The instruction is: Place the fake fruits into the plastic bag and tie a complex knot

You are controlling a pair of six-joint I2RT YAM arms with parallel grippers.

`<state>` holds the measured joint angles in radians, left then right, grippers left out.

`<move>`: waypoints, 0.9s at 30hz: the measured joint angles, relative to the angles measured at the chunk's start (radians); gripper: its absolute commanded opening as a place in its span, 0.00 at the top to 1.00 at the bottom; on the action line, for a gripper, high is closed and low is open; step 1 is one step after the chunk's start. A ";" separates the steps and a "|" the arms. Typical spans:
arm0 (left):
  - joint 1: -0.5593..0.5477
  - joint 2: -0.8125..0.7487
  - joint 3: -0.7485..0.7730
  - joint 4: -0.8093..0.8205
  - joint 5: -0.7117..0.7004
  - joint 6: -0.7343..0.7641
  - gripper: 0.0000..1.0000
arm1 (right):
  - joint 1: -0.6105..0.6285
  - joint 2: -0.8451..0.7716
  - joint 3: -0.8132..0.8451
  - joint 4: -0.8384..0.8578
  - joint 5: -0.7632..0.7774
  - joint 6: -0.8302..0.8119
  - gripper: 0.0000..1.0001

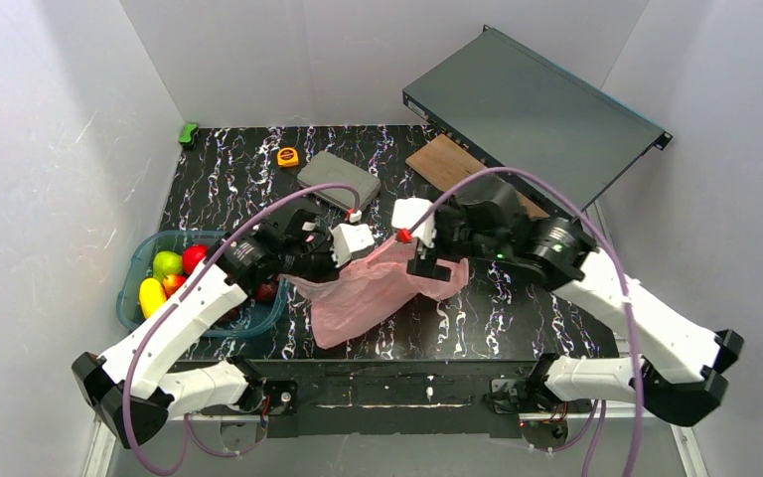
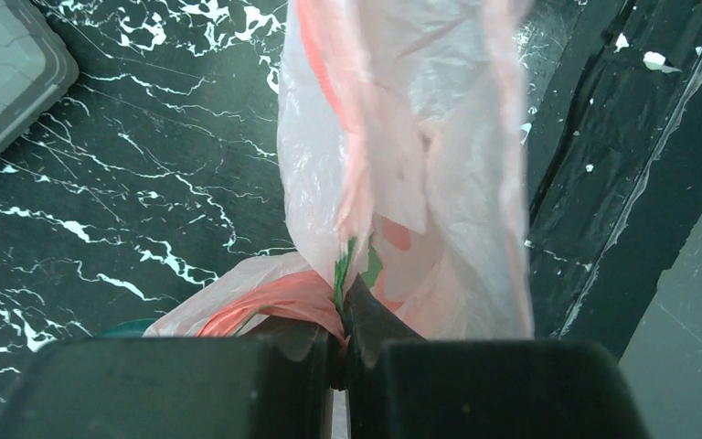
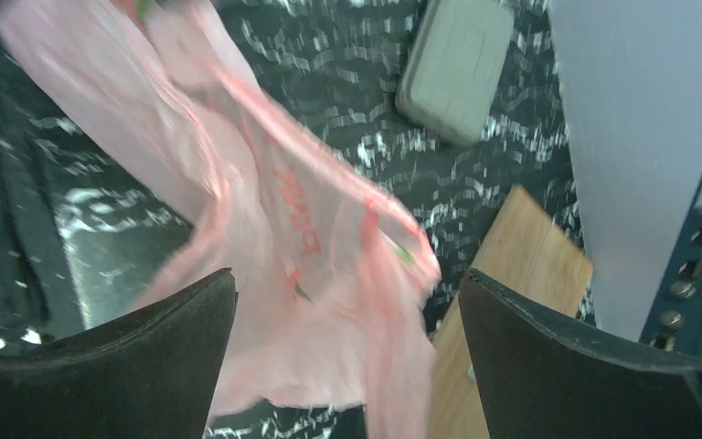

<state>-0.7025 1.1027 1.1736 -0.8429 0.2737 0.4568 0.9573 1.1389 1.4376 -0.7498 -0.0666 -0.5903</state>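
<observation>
Early in the job, by every sign. No knot to be seen, and no fruit plainly inside the plastic bag (image 1: 368, 293); only red and green print visible through the film from the left wrist. Fake fruits (image 1: 171, 273), yellow, green, red and orange, lying in the teal tub (image 1: 129, 288) at the left edge of the table, apart from the bag. So: loading all to do, as far as can be told, then the tying.

Clamped fully closed in the left gripper (image 2: 343, 320): a gathered strip of the bag's pink film, with the rest draping away from the fingers over the table. Lifted at its upper edge, sagging to a point toward the near edge, about mid-table. Spread as wide as can be, the right gripper (image 3: 347, 279), with nothing gripped; hovering at the bag's right side, blurred pink film below, touching or not impossible to say.

Underneath, a black table (image 1: 238, 189) veined with white. At the back, a grey flat case (image 1: 330, 177), a small yellow-orange item (image 1: 288, 156), a green bit (image 1: 189, 132) in the far left corner, a wooden board (image 1: 442, 159), and a dark metal rack unit (image 1: 536, 109) set aslant at the back right. Plain white walls on three sides
</observation>
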 measured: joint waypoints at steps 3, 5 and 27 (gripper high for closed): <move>0.000 -0.032 -0.009 0.003 0.000 0.036 1.00 | -0.013 0.049 -0.074 0.018 0.096 -0.043 0.14; 0.000 -0.076 -0.028 0.004 -0.002 0.063 1.00 | -0.052 0.066 -0.129 0.027 0.138 -0.062 0.08; 0.000 -0.096 -0.036 -0.004 0.026 0.152 1.00 | 0.030 0.022 0.045 -0.091 -0.005 -0.039 0.02</move>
<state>-0.7029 1.0065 1.1374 -0.8467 0.2996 0.6090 0.9874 1.1606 1.4826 -0.8406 -0.0711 -0.6289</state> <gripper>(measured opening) 0.010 0.983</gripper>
